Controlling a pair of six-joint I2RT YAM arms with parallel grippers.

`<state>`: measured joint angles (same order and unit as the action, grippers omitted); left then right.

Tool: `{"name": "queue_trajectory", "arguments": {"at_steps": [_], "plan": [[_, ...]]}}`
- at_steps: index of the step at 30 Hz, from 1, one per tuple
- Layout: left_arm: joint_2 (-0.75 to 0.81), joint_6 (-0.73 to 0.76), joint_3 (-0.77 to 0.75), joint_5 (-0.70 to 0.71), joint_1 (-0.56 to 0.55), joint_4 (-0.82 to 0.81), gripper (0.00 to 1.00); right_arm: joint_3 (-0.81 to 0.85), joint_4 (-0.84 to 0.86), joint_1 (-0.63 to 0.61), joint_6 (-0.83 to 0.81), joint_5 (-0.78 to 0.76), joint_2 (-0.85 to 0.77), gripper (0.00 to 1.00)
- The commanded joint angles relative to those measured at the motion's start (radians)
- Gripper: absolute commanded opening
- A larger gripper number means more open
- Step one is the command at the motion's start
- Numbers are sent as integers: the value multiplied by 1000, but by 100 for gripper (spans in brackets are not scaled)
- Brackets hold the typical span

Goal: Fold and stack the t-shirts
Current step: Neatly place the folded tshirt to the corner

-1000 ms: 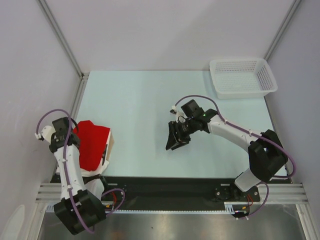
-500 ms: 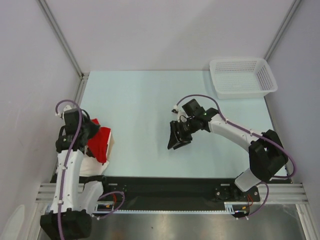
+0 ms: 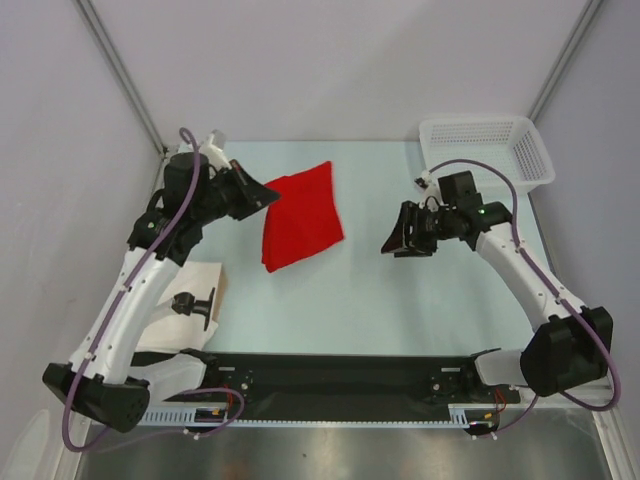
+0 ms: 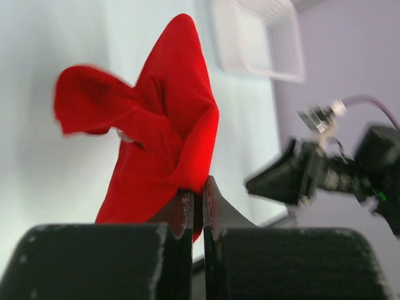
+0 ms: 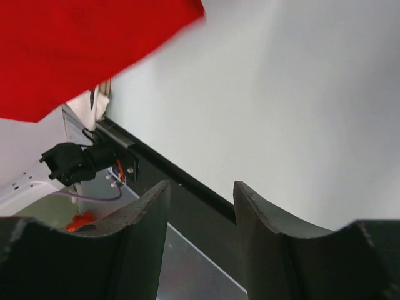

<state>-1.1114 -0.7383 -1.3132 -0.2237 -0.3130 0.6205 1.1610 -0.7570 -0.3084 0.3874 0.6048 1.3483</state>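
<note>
A bright red t-shirt [image 3: 300, 215] hangs bunched from my left gripper [image 3: 270, 194], above the table's left-centre. In the left wrist view the jaws [image 4: 197, 199] are pinched shut on the cloth's edge and the shirt [image 4: 164, 134] hangs out in front of them. My right gripper [image 3: 392, 240] is open and empty, held above the table to the right of the shirt and apart from it. In the right wrist view its fingers [image 5: 145, 219] stand apart, with a corner of the red shirt [image 5: 81, 50] at the upper left.
A white mesh basket [image 3: 485, 155] stands at the back right corner. A white and tan cloth or paper [image 3: 190, 300] lies at the front left by the left arm. The black rail [image 3: 340, 375] runs along the table's near edge.
My left gripper has lifted the red t-shirt from the front left and swung it up and right toward the table's middle. My right gripper has moved right and back.
</note>
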Motion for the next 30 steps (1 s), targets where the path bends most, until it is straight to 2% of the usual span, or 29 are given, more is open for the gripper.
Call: {"name": "queue_trajectory", "arguments": {"at_steps": [1, 4, 7, 11, 14, 17, 21, 25, 30], "plan": [[-34, -58, -67, -239, -64, -109, 0, 46, -73, 41, -47, -36, -67, 51], [-68, -55, -48, -383, -92, -153, 0, 51, -87, 61, -39, -39, -89, 52], [-94, 20, 131, -463, -90, -143, 0, 58, -97, 75, -36, -43, -100, 52], [-206, 123, 328, -503, -49, -203, 0, 23, -79, 75, -30, -10, -78, 59], [-289, 198, 407, -456, 18, -274, 0, -46, -18, 65, -25, 44, -71, 67], [-369, 286, 390, -448, 84, -272, 0, -119, 71, 58, 8, 79, -61, 71], [-513, 362, 295, -453, 107, -220, 0, -168, 204, -6, 62, 98, 9, 73], [-573, 358, 236, -419, 124, -217, 0, -156, 281, -57, 109, 73, 116, 75], [-576, 382, 195, -326, 167, -216, 0, -52, 268, -93, 127, 15, 228, 73]]}}
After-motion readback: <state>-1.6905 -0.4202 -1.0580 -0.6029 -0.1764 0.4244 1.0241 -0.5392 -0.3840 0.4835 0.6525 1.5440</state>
